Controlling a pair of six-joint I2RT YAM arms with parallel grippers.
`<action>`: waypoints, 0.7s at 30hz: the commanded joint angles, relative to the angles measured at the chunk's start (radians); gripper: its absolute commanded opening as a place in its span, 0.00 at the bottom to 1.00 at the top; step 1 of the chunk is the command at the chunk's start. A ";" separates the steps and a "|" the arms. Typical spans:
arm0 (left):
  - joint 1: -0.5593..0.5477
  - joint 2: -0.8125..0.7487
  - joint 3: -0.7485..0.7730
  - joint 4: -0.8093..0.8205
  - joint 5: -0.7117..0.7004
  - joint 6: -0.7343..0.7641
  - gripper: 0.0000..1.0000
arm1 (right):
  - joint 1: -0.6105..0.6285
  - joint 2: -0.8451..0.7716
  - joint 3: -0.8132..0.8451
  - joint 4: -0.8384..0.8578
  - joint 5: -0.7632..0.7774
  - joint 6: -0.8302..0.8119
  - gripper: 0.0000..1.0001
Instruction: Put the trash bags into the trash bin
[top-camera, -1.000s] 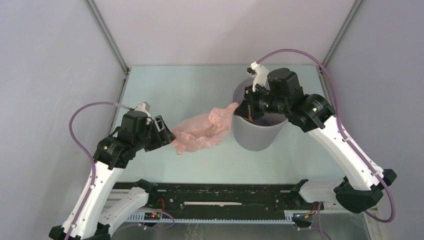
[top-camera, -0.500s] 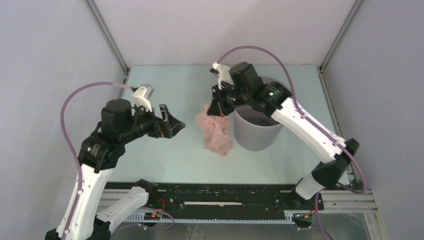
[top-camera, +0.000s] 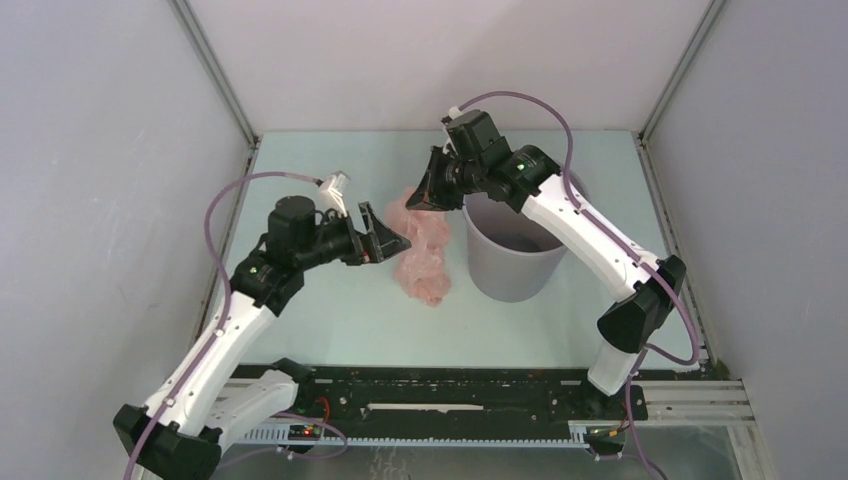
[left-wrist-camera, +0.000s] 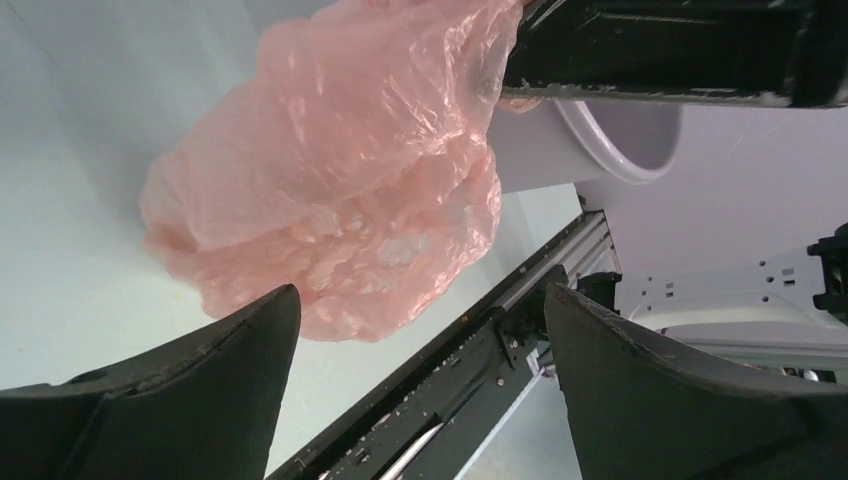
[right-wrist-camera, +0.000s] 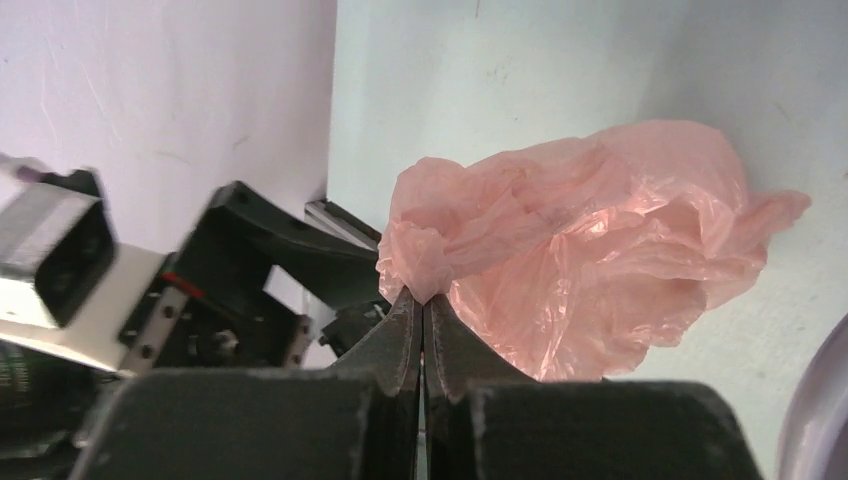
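The pale-pink trash bag (top-camera: 423, 250) hangs crumpled just left of the grey trash bin (top-camera: 510, 262), its lower end near the table. My right gripper (top-camera: 418, 200) is shut on the bag's top edge and holds it up; in the right wrist view the fingertips pinch a fold of the film (right-wrist-camera: 422, 290). My left gripper (top-camera: 392, 240) is open and empty, right beside the bag's left side. In the left wrist view the bag (left-wrist-camera: 340, 190) hangs ahead of the spread fingers (left-wrist-camera: 240, 340), with the bin's rim (left-wrist-camera: 620, 150) behind it.
The black rail (top-camera: 450, 385) runs along the table's near edge. Grey walls close in the left, back and right sides. The right arm (top-camera: 590, 235) reaches over the bin's left rim.
My left gripper has opened wider and moved right toward the bag. My right gripper has moved the bag's end down and to the left, away from the bin, so the bag hangs bunched.
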 joint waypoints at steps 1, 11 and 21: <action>-0.088 -0.008 -0.055 0.164 -0.059 -0.087 0.96 | 0.004 -0.058 -0.031 0.030 -0.019 0.172 0.00; -0.187 0.095 -0.048 -0.015 -0.440 -0.047 0.87 | 0.002 -0.157 -0.137 0.103 -0.051 0.221 0.00; -0.103 0.169 -0.003 -0.024 -0.205 0.055 0.36 | -0.014 -0.161 -0.120 0.166 -0.082 0.158 0.00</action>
